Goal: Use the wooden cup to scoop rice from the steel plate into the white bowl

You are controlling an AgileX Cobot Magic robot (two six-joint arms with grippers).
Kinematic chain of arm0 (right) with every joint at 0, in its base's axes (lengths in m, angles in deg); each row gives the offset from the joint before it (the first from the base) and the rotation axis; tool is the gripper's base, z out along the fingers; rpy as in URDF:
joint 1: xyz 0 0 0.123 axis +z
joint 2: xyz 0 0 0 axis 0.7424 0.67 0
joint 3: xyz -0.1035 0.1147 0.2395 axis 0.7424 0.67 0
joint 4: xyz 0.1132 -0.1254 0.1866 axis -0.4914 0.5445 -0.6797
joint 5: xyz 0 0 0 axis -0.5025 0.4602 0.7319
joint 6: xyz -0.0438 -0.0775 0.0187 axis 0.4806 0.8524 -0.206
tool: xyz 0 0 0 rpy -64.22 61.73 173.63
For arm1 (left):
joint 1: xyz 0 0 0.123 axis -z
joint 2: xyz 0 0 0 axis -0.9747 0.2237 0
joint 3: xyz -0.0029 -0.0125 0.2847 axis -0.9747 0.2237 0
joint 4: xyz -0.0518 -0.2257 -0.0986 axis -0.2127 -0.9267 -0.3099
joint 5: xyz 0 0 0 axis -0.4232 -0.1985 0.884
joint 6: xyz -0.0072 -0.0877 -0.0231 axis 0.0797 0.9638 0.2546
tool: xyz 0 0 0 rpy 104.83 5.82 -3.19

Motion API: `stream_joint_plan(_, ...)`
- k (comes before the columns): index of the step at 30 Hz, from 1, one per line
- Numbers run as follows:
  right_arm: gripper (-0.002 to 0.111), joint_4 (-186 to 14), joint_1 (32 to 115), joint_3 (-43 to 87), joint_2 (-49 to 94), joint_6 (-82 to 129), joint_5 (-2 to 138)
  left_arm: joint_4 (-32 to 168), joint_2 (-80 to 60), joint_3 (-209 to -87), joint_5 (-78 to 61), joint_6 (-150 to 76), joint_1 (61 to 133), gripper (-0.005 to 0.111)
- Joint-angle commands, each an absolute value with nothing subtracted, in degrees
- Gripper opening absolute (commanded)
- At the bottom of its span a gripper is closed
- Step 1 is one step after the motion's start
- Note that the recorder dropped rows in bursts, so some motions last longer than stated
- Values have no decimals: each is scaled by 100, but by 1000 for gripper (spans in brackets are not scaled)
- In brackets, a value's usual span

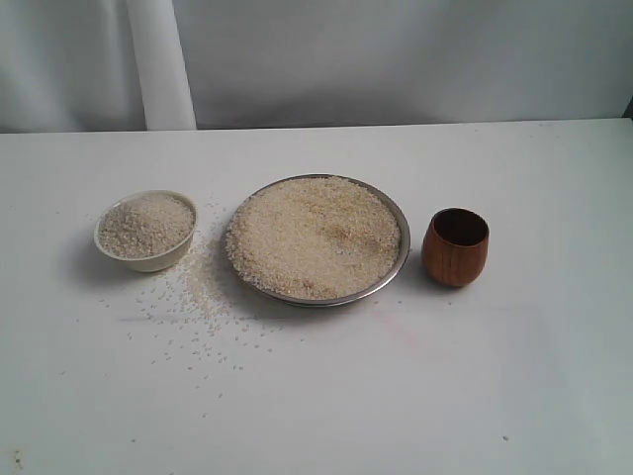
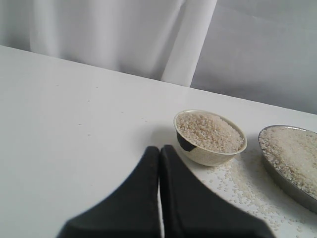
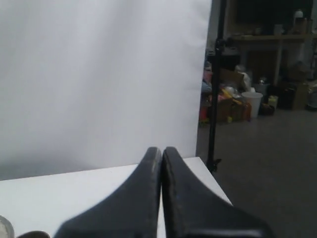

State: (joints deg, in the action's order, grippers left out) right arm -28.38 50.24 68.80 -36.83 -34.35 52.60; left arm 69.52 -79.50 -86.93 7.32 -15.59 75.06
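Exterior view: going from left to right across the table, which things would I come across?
white bowl → steel plate → wooden cup

The left tool (image 2: 159, 150) was closed. Its two dark fingers (image 2: 131, 196) lay flush against each other, with only a thin seam running from the tips back toward the wrist. It hung above the tabletop (image 2: 74, 124), angled slightly downward across the surface. The right tool (image 3: 162, 150) was closed in the same way, its fingers (image 3: 198, 198) pressed together tip to tip — held above the tabletop near one corner, pointing roughly level.
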Motion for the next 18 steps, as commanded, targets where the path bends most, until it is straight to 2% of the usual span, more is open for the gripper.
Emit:
stream_joint_plan(1, 0, -3669, 4980, 7004, -4084, -2305, 4944, 6943, -7964, -8730, 676, -1537, 7533, 0)
stream_joint_plan(9, 0, -3921, 4980, 7004, -4392, -1132, 5048, 6943, -7964, -8730, 676, -1537, 7533, 0)
stream_joint_plan(14, 0, -6068, 4980, 7004, -4392, 1297, 5111, 6943, -7964, -8730, 676, -1537, 7533, 0)
stream_joint_plan(18, 0, -6642, 4859, 7004, -4446, 1676, 5228, 6943, -7964, -8730, 676, -1537, 7533, 0)
